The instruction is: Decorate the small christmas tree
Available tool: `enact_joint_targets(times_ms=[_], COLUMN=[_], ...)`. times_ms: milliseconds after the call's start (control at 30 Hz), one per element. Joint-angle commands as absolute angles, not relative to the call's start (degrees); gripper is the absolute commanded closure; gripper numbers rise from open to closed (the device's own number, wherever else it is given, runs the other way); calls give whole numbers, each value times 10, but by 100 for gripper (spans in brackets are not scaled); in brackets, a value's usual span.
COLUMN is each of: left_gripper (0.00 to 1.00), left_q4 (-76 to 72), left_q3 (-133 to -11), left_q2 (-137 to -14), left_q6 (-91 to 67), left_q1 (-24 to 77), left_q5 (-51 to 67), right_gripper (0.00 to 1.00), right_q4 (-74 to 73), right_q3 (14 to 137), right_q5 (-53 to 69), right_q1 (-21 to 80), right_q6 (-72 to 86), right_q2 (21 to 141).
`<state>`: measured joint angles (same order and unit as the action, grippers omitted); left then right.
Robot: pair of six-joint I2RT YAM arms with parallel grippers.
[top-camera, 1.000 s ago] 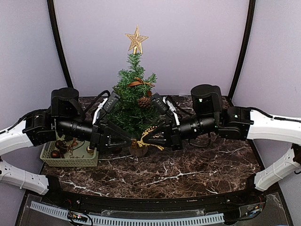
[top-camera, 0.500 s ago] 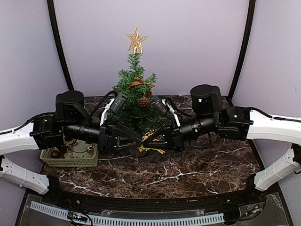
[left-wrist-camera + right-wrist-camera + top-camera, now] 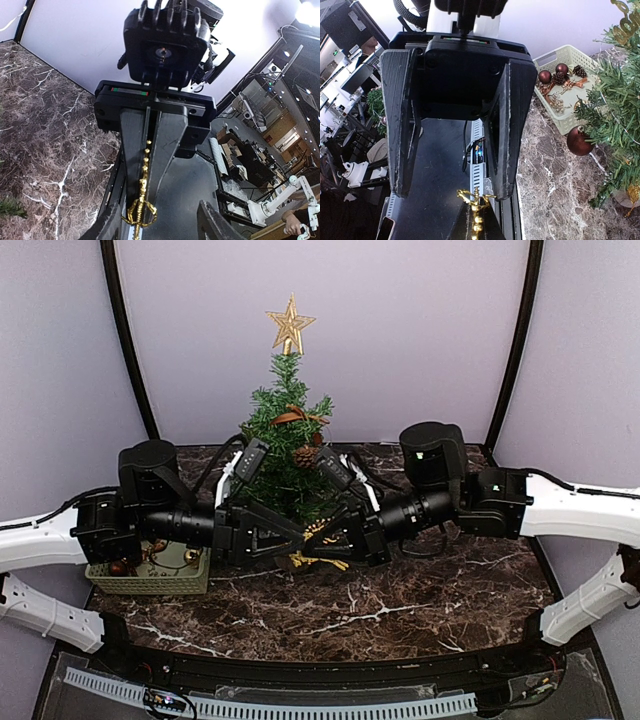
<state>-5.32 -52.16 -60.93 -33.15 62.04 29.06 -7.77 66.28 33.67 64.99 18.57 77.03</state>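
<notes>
The small christmas tree (image 3: 290, 440) stands at the back centre, with a gold star (image 3: 290, 325), a pinecone (image 3: 306, 457) and a brown bow (image 3: 295, 417) on it. In front of its foot the two grippers meet tip to tip. My right gripper (image 3: 327, 537) (image 3: 476, 214) is shut on a gold bead string (image 3: 478, 227) whose gold bow (image 3: 476, 196) (image 3: 140, 212) sticks out past its tips. My left gripper (image 3: 298, 538) (image 3: 160, 227) is open, its fingers (image 3: 510, 130) standing either side of that bow without touching it.
A pale green basket (image 3: 150, 580) (image 3: 565, 115) with dark baubles, pinecones and gold pieces sits at the left of the marble table (image 3: 400, 600). A dark red bauble (image 3: 579, 141) hangs low on the tree. More gold trim (image 3: 318, 562) lies by the tree's foot.
My left arm has moved right, bringing its open jaws up to the right gripper's tip. The right gripper has hardly moved, still shut on the bead string.
</notes>
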Motion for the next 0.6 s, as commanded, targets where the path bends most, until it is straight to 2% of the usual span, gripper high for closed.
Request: enact_joint_targets(times_ms=[0,400,567], left_gripper=[47,53,53], left_q4=[-104,-122,-67], left_q3=[-508,-483,-490], left_q2=[-582,-538,-542], left_q6=[-344,-353,-369], left_q1=[623,623,623], left_q5=[290,253,230], right_gripper=[100,100,100], right_q4=[-58,-61,-61], right_q3=[663,657,660], right_q5=[340,338,357], right_q1=[647,647,647], right_q6=[192,193,190], right_q2=[771,768,766])
